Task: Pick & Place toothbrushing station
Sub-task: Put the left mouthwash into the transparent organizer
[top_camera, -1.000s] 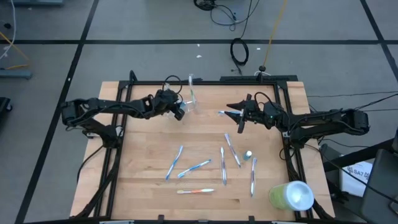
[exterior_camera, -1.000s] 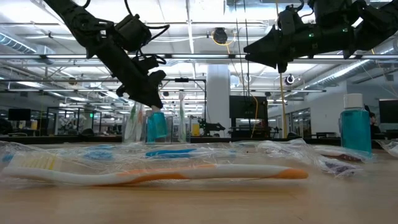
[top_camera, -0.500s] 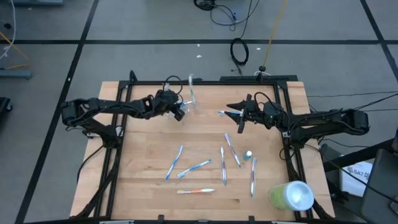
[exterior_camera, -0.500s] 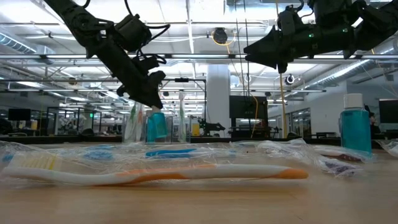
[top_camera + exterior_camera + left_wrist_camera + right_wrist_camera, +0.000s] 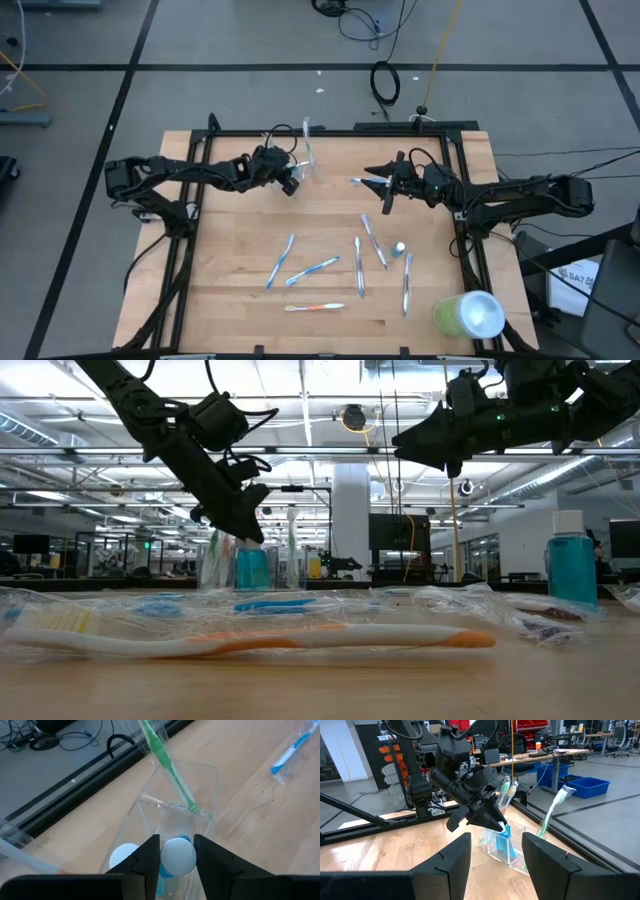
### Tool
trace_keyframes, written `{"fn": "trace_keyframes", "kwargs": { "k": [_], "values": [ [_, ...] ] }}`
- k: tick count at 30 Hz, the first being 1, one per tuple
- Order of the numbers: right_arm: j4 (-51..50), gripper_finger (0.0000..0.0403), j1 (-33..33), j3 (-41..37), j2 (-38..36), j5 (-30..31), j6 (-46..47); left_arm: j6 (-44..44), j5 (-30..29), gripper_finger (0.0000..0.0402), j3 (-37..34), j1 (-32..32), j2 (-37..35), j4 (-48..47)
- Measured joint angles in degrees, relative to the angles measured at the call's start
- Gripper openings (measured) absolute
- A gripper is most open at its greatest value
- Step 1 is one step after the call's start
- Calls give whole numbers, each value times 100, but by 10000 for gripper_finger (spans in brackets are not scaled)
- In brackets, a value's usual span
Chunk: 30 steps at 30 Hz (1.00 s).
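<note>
the clear plastic cup [image 5: 308, 165] sits near the far edge of my table [image 5: 230, 290], a bit left of centre. in it: a green toothbrush [image 5: 170, 767] leaning against the rim with its head poking out, and a small blue tube with a white cap [image 5: 177, 856] that's partly down inside the cup. a second pale round cap [image 5: 123, 855] shows just beside it through the clear wall, can't tell what that belongs to.

my left gripper [image 5: 176, 862] is right over the cup, fingers clamped on that white cap, one finger on each side. low view shows the tube hanging from it at the cup.

right gripper [image 5: 496, 851] is up in the air off to the right of the cup, fingers spread, holding nothing. a wrapped toothbrush [image 5: 362, 182] lies just beside it in the overhead view.

the rest of the wrapped toothbrushes are still scattered over the near half, orange one [image 5: 314, 307] closest to me, plus another small white-capped tube [image 5: 398, 248] and the big lime-green cylinder [image 5: 467, 314] at the near right corner.

versus a second ago: the left arm has shifted slightly and the tube looks a touch lower in the cup. right arm hasn't moved.
</note>
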Motion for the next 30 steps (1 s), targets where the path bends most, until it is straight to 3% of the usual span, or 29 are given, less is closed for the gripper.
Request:
{"fn": "trace_keyframes", "kwargs": {
  "k": [8,15,19,30],
  "values": [
    [1,169,0,0,0,-2,0,99,-6,123,-4,24,0,16],
    [2,169,0,0,-1,-2,0,171,-45,171,-4,22,0,39],
    [1,169,0,0,0,-2,0,281,-362,191,-4,20,0,43],
    [2,169,0,0,-1,-2,0,461,-405,195,-4,-50,0,291]
  ]
}}
